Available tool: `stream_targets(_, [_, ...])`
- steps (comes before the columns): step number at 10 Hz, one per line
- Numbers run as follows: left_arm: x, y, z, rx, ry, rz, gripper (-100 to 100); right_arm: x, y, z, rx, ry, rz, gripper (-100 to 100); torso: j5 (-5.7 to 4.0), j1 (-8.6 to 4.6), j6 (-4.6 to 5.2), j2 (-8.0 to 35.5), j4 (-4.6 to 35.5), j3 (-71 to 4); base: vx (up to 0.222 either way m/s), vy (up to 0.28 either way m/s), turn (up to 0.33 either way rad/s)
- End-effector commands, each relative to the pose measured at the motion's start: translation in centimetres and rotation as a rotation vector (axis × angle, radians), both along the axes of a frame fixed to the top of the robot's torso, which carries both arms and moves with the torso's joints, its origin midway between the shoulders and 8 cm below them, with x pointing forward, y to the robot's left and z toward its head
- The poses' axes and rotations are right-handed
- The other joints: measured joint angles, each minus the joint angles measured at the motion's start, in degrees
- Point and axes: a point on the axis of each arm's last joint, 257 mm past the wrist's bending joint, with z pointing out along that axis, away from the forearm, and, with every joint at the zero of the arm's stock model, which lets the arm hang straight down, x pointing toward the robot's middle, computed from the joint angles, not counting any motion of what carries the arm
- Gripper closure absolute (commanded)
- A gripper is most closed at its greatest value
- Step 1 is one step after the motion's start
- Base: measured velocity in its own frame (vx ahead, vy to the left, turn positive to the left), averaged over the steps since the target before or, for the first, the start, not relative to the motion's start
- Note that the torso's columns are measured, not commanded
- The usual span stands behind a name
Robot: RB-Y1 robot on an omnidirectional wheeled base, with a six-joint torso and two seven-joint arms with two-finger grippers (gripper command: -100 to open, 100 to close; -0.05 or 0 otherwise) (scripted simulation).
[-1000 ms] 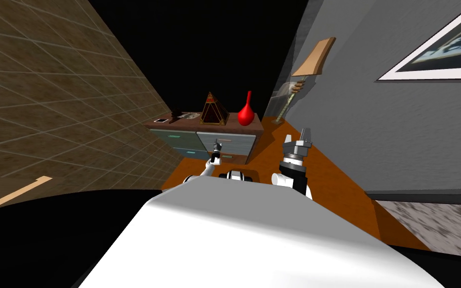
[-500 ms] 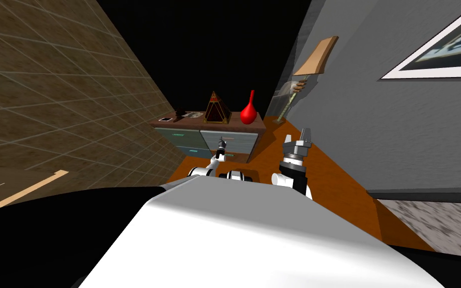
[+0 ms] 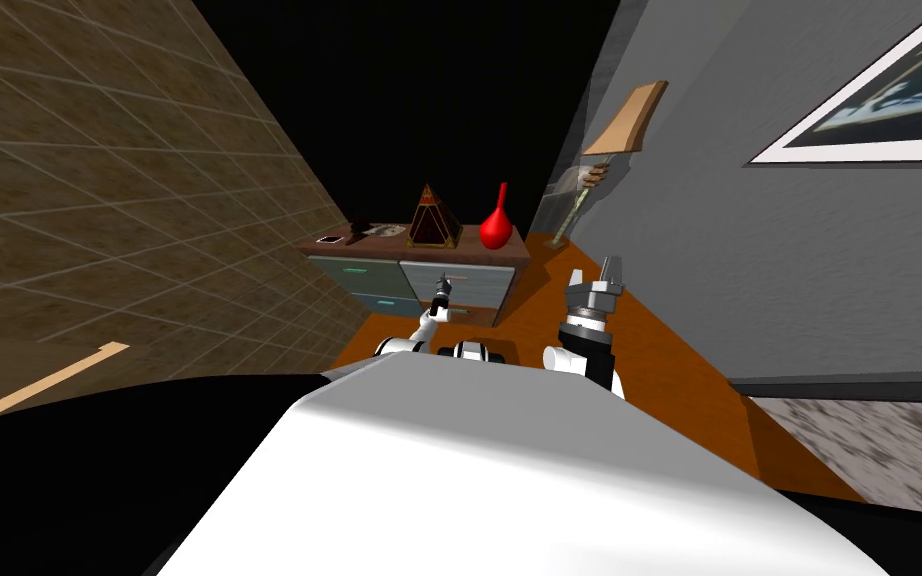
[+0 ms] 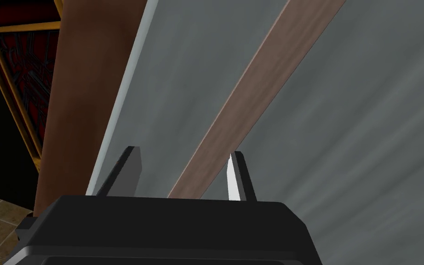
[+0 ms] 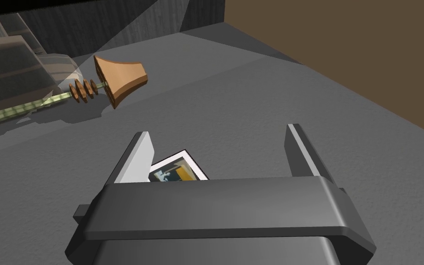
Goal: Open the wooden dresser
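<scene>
1. The dresser (image 3: 485, 287) stands ahead of me against a black area. A tiled brown wall (image 3: 99, 200) is on its left and a grey wall (image 3: 749, 250) on its right. It has a brown top and grey drawer fronts, all flush.
2. On top are a red vase (image 3: 494, 228), a dark pyramid ornament with gold edges (image 3: 433, 220), and some small flat things at the left end, too small to name.
3. The left gripper (image 3: 441, 287) is up against the upper right drawer.
4. In the left wrist view, the left gripper's fingers (image 4: 128, 170) are apart and straddle the drawer's brown bar handle (image 4: 261, 92). One finger sits at the bar's edge. The other is clear of it, over the grey drawer front (image 4: 188, 69). It has no grip on the bar.
5. The dresser's brown top edge (image 4: 91, 92) and the pyramid ornament (image 4: 13, 69) lie just beyond that drawer front.
6. The right gripper (image 3: 610, 262) is raised over the orange floor (image 3: 649, 360), well apart from the dresser. Its fingers (image 5: 140, 156) are spread wide and hold nothing.
7. A floor lamp with a tan shade (image 3: 629, 120) stands by the grey wall, right of the dresser. A framed picture (image 3: 879, 100) hangs further along.
</scene>
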Motion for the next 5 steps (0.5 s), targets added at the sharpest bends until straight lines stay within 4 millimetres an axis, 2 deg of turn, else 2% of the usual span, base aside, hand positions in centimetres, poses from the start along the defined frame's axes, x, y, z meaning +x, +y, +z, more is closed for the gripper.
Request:
stream_targets(1, [-2.0, 4.7, -0.8, -0.004, -0.018, 0.041, 100, 0.0, 0.0, 0.0, 0.0, 0.0, 0.0, 0, -0.09, 0.11, -0.19, 0.02, 0.2, 0.05, 0.099, -0.133, -0.019])
stream_targets(2, [-2.6, 4.7, -3.0, -0.003, 0.031, 0.04, 100, 0.0, 0.0, 0.0, 0.0, 0.0, 0.0, 0, -0.04, 0.34, -0.15, -0.45, 0.15, -0.19, 0.102, -0.11, 0.016])
stream_targets(3, [-3.4, 5.1, -3.8, -0.003, 0.043, 0.048, 100, 0.0, 0.0, 0.0, 0.0, 0.0, 0.0, 0, 0.08, 0.5, 0.01, -0.64, -0.03, -0.33, 0.055, -0.049, 0.014])
stream_targets(5, [-4.4, 5.9, -4.0, -0.002, 0.037, 0.062, 100, 0.0, 0.0, 0.0, 0.0, 0.0, 0.0, 0, 0.27, 0.82, -0.05, -0.63, -0.33, -0.35, 0.009, 0.012, -0.025])
